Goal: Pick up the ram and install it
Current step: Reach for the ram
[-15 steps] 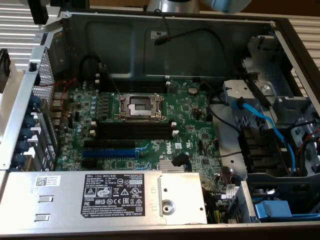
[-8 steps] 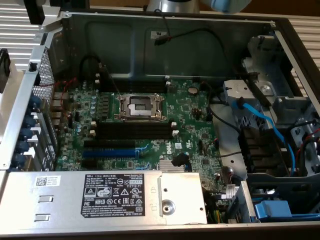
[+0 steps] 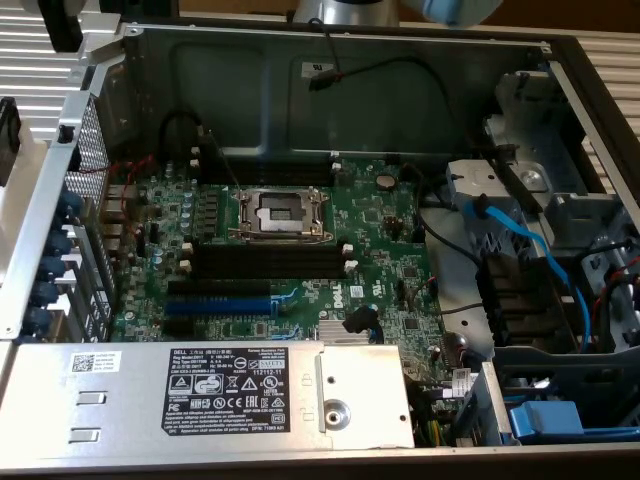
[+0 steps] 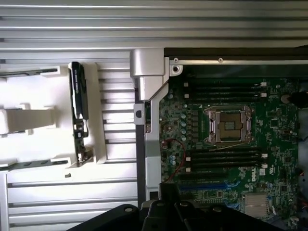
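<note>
The ram (image 4: 78, 108) is a long dark stick standing on edge in a white holder (image 4: 48, 120) on the ribbed metal surface outside the computer case. My gripper (image 4: 168, 195) appears as black parts over the case wall, well apart from the ram, and holds nothing. Inside the case, the green motherboard (image 3: 380, 225) has empty black memory slots (image 3: 265, 262) on both sides of the CPU socket (image 3: 282, 212). The same slots (image 4: 224, 161) and socket (image 4: 228, 126) appear in the wrist view. Part of the arm (image 3: 345, 10) shows above the case's back wall.
A grey power supply (image 3: 200, 385) with a Dell label covers the front of the case. A blue slot (image 3: 218, 305) lies beside the black ones. Blue cables (image 3: 520, 245) and drive bays crowd the exterior view's right. A silver case bracket (image 4: 149, 82) stands between holder and motherboard.
</note>
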